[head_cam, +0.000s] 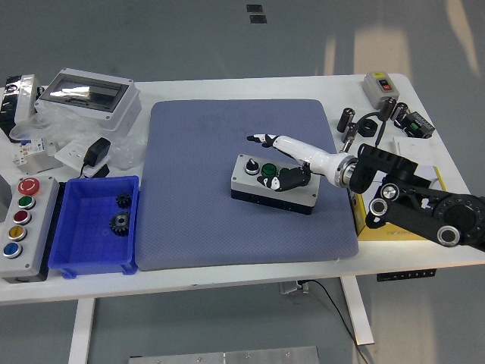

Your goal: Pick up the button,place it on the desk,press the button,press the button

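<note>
The grey button box point(261, 186) lies on the blue mat point(204, 220), right of its middle. A black button point(251, 165) and a green button point(268, 169) show on its top; its right part is hidden by my hand. My right hand point(271, 161) is over the box and holds nothing. Its white fingers point(282, 142) stretch left above the box's far edge, and the black thumb point(292, 178) is curled over the box's top. I cannot tell if the thumb touches a button. The left arm is out of view.
A blue bin point(79, 254) with two gears and a grey panel point(9, 262) of coloured buttons sit at front left. A clear-lid enclosure point(87, 95) and a black adapter point(95, 152) are at back left. A switch box point(379, 86) and black cylinders point(348, 121) stand at back right.
</note>
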Tool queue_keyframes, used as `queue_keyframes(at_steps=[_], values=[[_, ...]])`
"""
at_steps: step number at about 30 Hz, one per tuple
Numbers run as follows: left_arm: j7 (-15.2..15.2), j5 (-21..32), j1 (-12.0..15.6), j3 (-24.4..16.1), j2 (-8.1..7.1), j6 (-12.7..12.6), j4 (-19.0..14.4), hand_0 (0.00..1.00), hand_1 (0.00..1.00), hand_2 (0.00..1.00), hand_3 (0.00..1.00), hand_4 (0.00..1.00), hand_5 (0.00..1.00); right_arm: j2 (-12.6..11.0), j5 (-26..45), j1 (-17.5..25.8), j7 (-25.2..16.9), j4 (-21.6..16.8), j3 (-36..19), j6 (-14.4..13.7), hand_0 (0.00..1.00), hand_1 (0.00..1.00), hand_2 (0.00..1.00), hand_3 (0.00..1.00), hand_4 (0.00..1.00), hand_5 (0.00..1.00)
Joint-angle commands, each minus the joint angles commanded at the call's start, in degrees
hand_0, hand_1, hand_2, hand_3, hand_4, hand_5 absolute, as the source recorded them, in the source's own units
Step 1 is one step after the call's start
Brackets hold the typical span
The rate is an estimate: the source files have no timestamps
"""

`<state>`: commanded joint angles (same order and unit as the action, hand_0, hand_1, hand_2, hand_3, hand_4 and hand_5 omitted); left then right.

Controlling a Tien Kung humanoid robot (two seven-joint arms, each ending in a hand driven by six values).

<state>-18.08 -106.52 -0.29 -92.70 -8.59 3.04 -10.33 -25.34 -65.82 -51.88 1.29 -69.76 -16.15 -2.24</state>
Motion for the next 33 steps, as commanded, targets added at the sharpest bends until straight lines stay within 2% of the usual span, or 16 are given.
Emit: queue_keyframes(at_steps=[6, 10, 11, 16, 17, 22, 23, 33], values=[[-0.2, 0.5, 0.2, 0.2, 0.15, 0.0, -0.1, 0.63, 0.569, 0.525, 0.583, 0.551, 0.118, 2.2, 3.9, -2.0, 0.1, 2.1, 0.2, 2.1, 0.993, 0.972, 0.988, 0.998, 0.625, 0.021], [-0.3, 0.4, 0.2, 0.1, 0.17, 0.0, -0.1, 0.63, 0.569, 0.525, 0.583, 0.551, 0.118, 3.3, 5.9, -2.6, -0.3, 3.2, 0.9, 2.5, 0.993, 0.972, 0.988, 0.998, 0.625, 0.021], [-0.4, 0.4, 0.1, 0.1, 0.18, 0.0, -0.1, 0.63, 0.568, 0.524, 0.584, 0.548, 0.114, 3.6, 6.5, -2.6, -0.5, 3.6, 1.3, 2.5, 0.998, 0.978, 0.993, 0.998, 0.809, 0.197], [-0.4, 0.2, 0.1, 0.1, 0.27, 0.1, -0.2, 0.63, 0.568, 0.524, 0.584, 0.548, 0.114, 4.4, 7.5, -2.4, -1.1, 4.8, 2.2, 2.4, 0.998, 0.978, 0.993, 0.998, 0.809, 0.197], [-0.4, 0.2, 0.2, 0.0, 0.29, 0.2, -0.2, 0.63, 0.568, 0.525, 0.584, 0.547, 0.11, 4.6, 7.6, -2.3, -1.1, 5.0, 2.2, 2.3, 0.998, 0.982, 0.994, 0.998, 0.941, 0.324], [-0.4, -0.2, 0.2, -0.2, 0.32, 0.3, -0.2, 0.63, 0.568, 0.525, 0.584, 0.547, 0.11, 4.8, 7.9, -2.2, -1.2, 5.2, 2.6, 2.3, 0.998, 0.982, 0.994, 0.998, 0.941, 0.324], [-0.4, -0.2, 0.2, -0.3, 0.32, 0.3, -0.2, 0.63, 0.567, 0.524, 0.584, 0.544, 0.106, 4.7, 7.9, -2.1, -1.2, 5.1, 2.8, 2.2, 0.996, 0.979, 0.994, 0.998, 0.965, 0.357], [-0.3, -0.3, 0.3, -0.3, 0.35, 0.2, -0.1, 0.628, 0.568, 0.525, 0.584, 0.544, 0.105, 3.4, 9.1, -1.9, -1.6, 2.1, 4.1, 1.9, 0.985, 0.974, 0.991, 0.998, 0.98, 0.383]])
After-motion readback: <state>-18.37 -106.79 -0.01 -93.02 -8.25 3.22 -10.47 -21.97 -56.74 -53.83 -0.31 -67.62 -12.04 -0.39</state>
